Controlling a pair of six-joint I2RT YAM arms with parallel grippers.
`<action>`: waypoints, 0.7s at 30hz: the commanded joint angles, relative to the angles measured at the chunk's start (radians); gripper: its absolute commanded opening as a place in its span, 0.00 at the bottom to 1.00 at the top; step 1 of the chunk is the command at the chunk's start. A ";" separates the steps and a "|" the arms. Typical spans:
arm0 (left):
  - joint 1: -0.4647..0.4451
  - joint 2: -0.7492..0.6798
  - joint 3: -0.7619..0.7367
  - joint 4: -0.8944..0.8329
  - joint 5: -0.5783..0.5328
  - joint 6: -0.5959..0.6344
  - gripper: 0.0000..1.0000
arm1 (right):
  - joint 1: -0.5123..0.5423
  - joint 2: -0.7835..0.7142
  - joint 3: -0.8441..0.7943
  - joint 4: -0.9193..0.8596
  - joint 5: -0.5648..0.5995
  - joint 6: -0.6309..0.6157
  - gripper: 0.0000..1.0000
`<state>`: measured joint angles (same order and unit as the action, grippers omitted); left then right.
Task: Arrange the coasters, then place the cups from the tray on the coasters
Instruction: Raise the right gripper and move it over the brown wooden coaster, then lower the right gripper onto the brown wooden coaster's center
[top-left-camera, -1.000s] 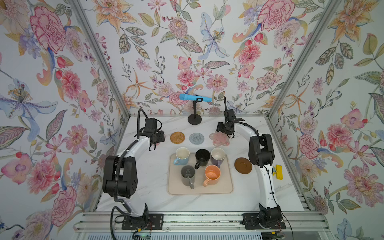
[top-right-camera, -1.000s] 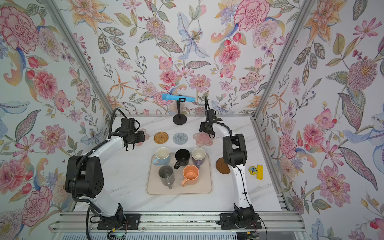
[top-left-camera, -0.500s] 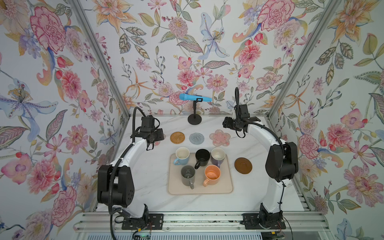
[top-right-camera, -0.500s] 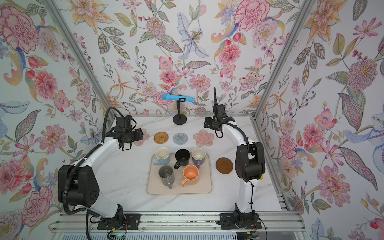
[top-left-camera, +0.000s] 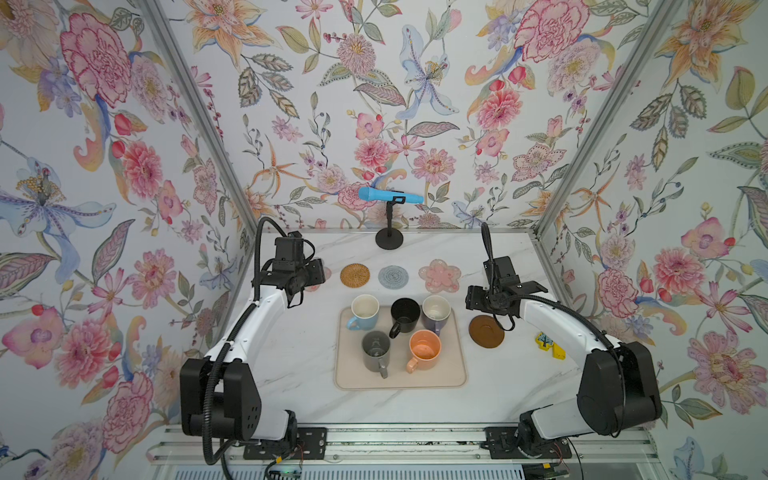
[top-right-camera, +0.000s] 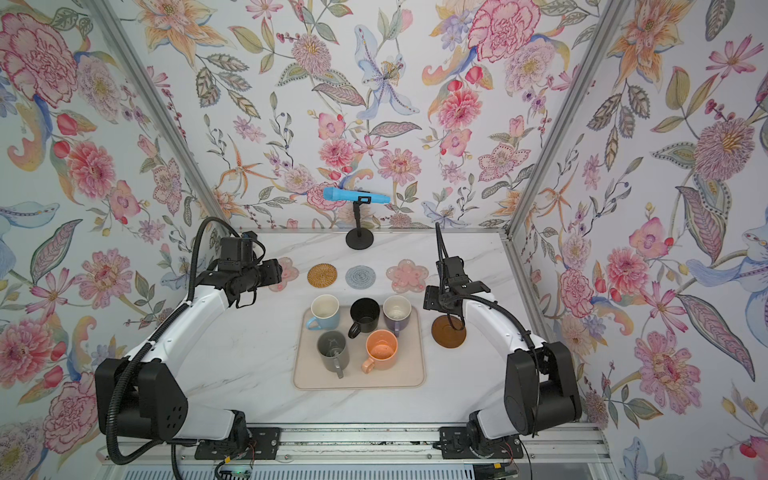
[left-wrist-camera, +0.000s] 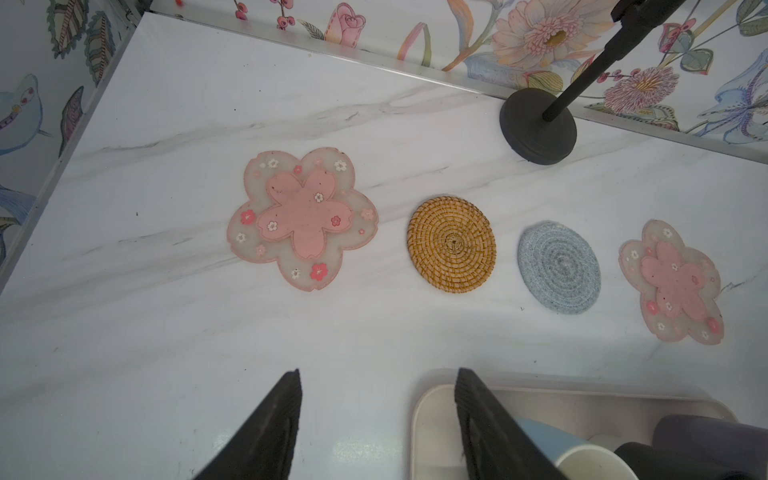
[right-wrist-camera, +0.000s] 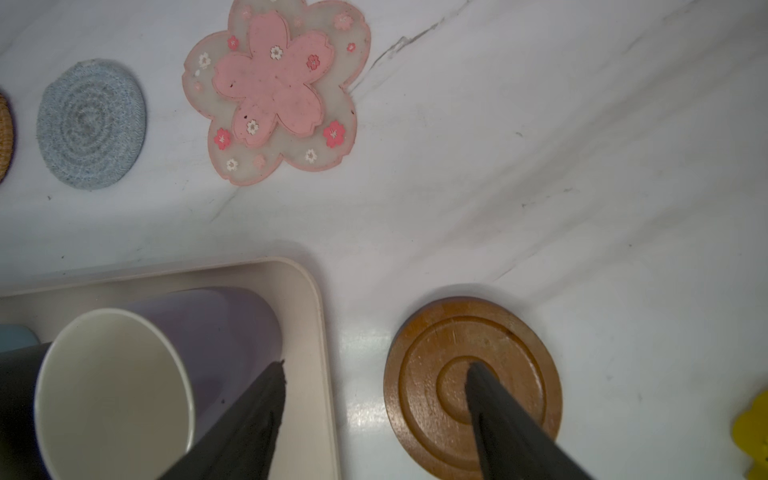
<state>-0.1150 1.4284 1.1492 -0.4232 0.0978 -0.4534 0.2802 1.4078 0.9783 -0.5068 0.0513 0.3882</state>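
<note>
The coasters lie on the white marble table (top-left-camera: 299, 374). Four sit in a row along the back: the left pink flower mat (left-wrist-camera: 303, 220), a woven straw round (top-left-camera: 354, 275), a grey-blue crocheted round (top-left-camera: 393, 277) and the right pink flower mat (top-left-camera: 439, 275). The dark brown disc (top-left-camera: 486, 331) lies apart, just right of the tray (top-left-camera: 399, 384).

All five cups stand on the tray, with light blue (top-left-camera: 364, 311), black (top-left-camera: 404, 316) and purple (top-left-camera: 436, 312) behind, and grey (top-left-camera: 376, 352) and orange (top-left-camera: 424, 351) in front.

The left arm (top-left-camera: 253, 320) rises from the front rail, elbow low at the left, with its white link sloping back and its wrist turned toward the middle. The left gripper (left-wrist-camera: 377, 374) hangs by the tray's back left corner, short of the left flower mat. Its fingers are well apart with nothing between them.

The right arm (top-left-camera: 557, 322) mirrors it, elbow out at the right. The right gripper (right-wrist-camera: 376, 366) is spread and empty, with one finger over the tray's rim beside the purple cup and the other over the disc's middle. Whether that finger touches the disc cannot be told.
</note>
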 joint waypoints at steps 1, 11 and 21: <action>-0.017 -0.035 -0.021 -0.022 0.008 -0.009 0.61 | 0.000 -0.067 -0.058 -0.024 0.031 0.037 0.66; -0.030 -0.081 -0.039 -0.047 -0.019 -0.008 0.59 | 0.001 -0.057 -0.137 -0.027 0.053 0.059 0.40; -0.033 -0.133 -0.108 -0.037 -0.029 -0.034 0.59 | -0.017 0.008 -0.175 0.030 0.032 0.034 0.33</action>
<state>-0.1379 1.3243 1.0634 -0.4526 0.0906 -0.4686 0.2768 1.3952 0.8246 -0.4980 0.0891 0.4313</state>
